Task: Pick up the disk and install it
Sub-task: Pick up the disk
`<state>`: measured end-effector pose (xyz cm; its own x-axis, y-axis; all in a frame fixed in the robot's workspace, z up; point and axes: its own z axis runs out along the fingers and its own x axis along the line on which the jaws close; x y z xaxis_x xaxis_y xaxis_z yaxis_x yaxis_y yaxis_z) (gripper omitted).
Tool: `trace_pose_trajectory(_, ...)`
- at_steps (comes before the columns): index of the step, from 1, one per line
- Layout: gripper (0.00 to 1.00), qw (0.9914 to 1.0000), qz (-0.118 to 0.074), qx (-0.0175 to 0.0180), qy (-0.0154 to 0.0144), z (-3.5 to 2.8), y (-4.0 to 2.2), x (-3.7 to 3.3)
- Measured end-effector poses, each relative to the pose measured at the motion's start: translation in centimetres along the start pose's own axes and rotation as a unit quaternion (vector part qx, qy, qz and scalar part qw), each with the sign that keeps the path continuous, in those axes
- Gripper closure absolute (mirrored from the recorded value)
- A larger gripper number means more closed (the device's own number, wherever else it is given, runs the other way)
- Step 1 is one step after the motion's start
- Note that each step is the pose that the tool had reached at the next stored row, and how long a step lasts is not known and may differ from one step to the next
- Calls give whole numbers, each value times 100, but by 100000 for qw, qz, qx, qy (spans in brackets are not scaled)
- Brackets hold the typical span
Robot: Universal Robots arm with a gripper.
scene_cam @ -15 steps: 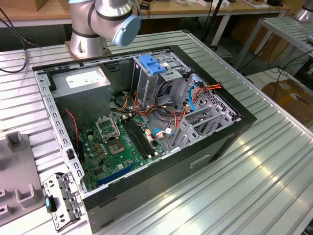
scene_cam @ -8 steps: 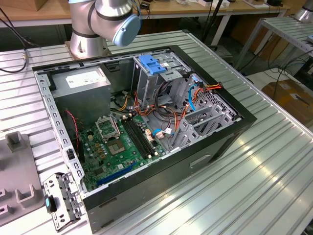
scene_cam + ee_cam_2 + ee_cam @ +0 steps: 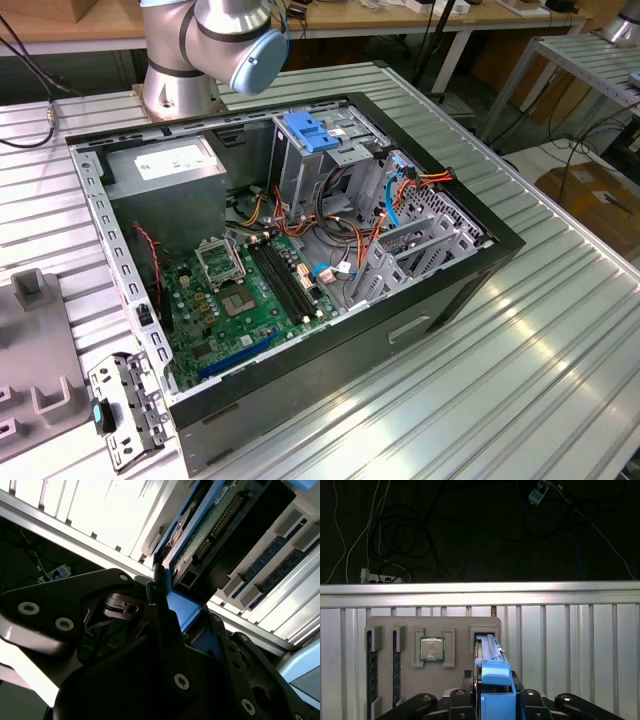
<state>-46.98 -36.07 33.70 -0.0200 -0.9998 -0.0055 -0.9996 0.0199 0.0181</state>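
In both wrist views the disk [image 3: 490, 652] stands on edge in a slot of a grey parts tray [image 3: 455, 625]. Its green circuit-board face [image 3: 210, 525] and a blue side rail [image 3: 182, 610] are turned to the second wrist view. My gripper [image 3: 495, 682] [image 3: 187, 612] sits over the disk's near end. Its black fingers [image 3: 470, 680] press against the blue rails on both sides, shut on the disk. The disk's far end still sits in the tray slot. In the exterior view the open computer case [image 3: 480, 265] lies on the ribbed metal table, with its drive cage [image 3: 320, 160] at the back.
The tray also holds a processor chip [image 3: 432, 649] and memory sticks [image 3: 369, 665]. Inside the case are a power-supply box [image 3: 165, 165], a green motherboard [image 3: 240, 300], loose cables [image 3: 400, 190] and a light-blue latch [image 3: 308, 133]. The arm's base [image 3: 180, 85] stands behind the case.
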Motion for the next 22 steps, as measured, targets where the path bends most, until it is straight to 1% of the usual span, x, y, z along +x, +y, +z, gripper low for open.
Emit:
trace_pose_trajectory(15,63,100000,1,-2,0,-46,1,0)
trace_pose_trajectory(22,63,100000,3,-8,3,-88,2,-1)
